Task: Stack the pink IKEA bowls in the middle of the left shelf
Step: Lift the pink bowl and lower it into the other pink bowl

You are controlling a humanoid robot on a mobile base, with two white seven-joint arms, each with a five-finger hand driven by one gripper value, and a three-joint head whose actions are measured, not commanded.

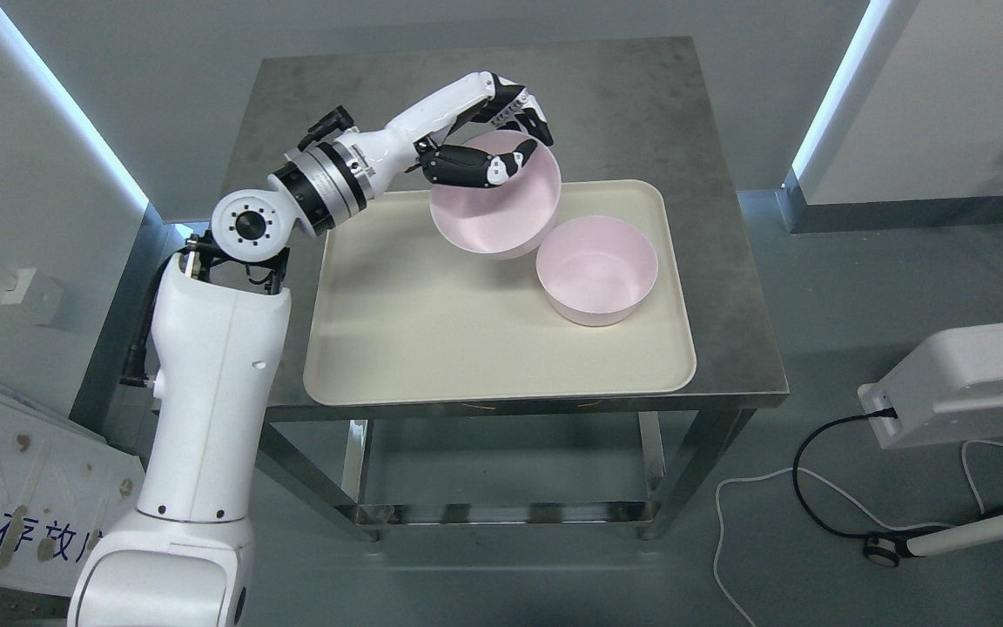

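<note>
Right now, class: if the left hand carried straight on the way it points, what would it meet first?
The left hand, holding one pink bowl, points right across the table; probably nothing, though depth is unclear.

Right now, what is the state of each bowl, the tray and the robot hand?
Left hand: shut on the rim of the tilted pink bowl.
Tilted pink bowl: lifted, empty, opening facing the camera.
Second pink bowl: upright on the tray, empty.
Cream tray: flat on the steel table.
</note>
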